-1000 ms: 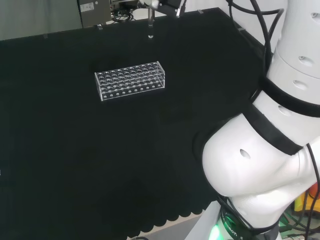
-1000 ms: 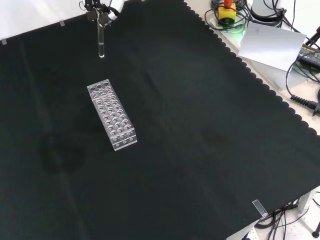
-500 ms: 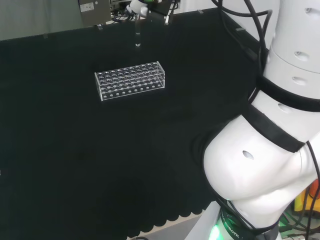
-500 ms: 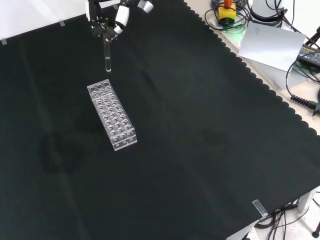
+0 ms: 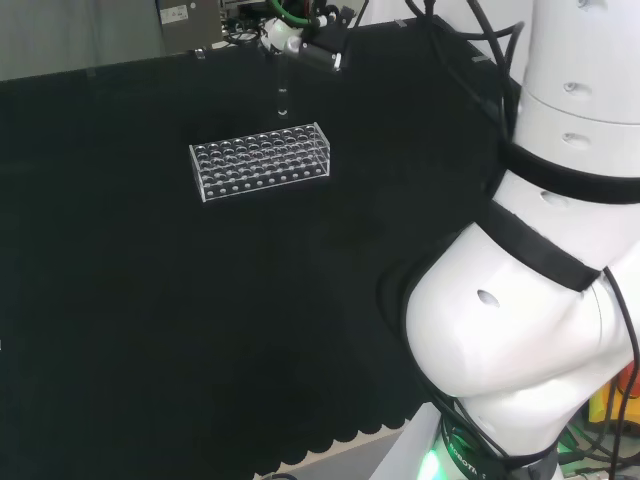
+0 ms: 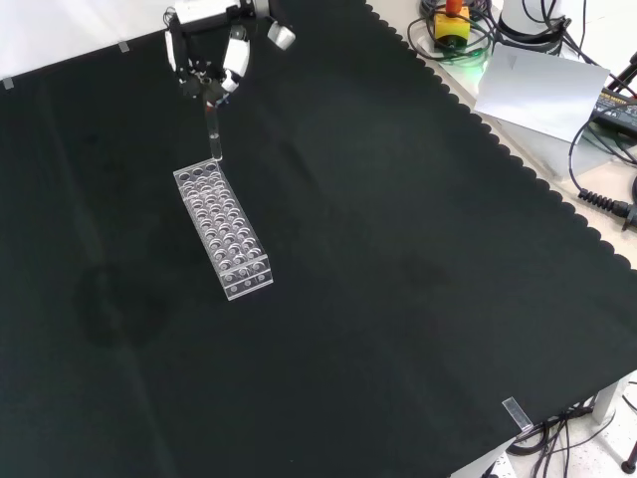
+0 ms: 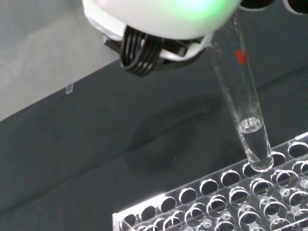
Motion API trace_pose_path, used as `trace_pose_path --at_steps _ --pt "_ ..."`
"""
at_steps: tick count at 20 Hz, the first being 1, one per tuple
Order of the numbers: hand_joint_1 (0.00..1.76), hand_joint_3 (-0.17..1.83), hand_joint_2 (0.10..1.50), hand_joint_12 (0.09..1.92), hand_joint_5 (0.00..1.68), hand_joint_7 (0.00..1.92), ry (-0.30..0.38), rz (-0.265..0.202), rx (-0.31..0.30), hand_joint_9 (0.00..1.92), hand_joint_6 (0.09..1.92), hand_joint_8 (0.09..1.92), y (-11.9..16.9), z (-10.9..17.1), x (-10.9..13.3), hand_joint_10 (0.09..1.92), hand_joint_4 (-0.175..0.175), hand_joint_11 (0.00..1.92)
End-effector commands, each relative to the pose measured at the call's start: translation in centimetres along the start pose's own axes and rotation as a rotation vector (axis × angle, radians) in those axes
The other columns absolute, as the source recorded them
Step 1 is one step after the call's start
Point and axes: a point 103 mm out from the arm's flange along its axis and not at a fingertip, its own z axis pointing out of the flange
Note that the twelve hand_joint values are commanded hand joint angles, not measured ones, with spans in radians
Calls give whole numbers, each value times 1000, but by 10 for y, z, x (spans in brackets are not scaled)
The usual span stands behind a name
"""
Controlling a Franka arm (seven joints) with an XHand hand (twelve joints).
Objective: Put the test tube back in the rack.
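Note:
A clear test tube (image 6: 212,134) hangs upright from the hand (image 6: 211,62), whose fingers pinch its top. In the front view its round tip is just above the far end of the clear plastic rack (image 6: 221,229). In the head view the test tube (image 5: 282,90) hangs from the hand (image 5: 295,36) above the rack's (image 5: 261,162) far edge. The wrist view shows the test tube (image 7: 240,98) with a red mark, its tip just over a hole in the edge row of the rack (image 7: 226,199). The rack's holes look empty.
Black cloth (image 6: 398,259) covers the bench around the rack. The arm's white links (image 5: 540,300) stand at the right of the head view. Cables and a sheet of paper (image 6: 542,85) lie beyond the cloth's scalloped edge in the front view.
The hand has come down and toward the rack with the tube. The tube's tip has gone from well clear of the rack to just above its far end.

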Motion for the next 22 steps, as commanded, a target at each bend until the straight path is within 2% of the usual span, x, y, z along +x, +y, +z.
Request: trace_pose_path --at_steps 1,10,22 --pt "1231 664 603 842 1440 1846 -7 9 6 1773 354 331 11 12 -8 268 -175 1372" --pt "1231 664 603 843 1441 1847 -12 30 24 1774 353 330 15 33 -21 267 -175 1371" --pt "1231 665 602 844 1442 1847 -6 51 35 1775 351 330 20 40 -28 266 -175 1371"
